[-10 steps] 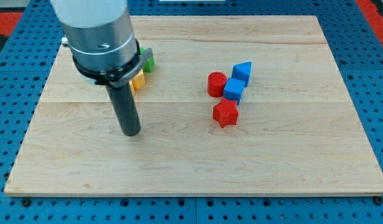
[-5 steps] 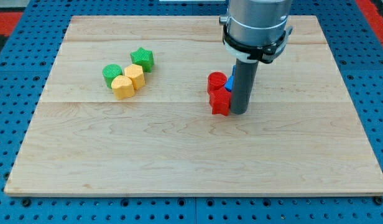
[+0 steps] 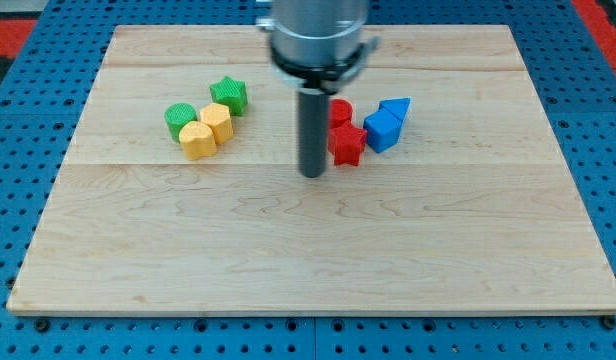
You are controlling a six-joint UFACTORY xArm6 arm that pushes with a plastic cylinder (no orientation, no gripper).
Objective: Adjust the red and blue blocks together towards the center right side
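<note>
Arm entering from the view's top, seen as a grey cylindrical housing with a black collar at its lower rim. A straight dark rod descends vertically from the collar. My tip (image 3: 312,175) rests at table level, slightly left of the view's centre; the rod stands upright, without visible tilt.

Pale matt wood board (image 3: 468,250); ridged plastic blocks; matt dark rod.
</note>
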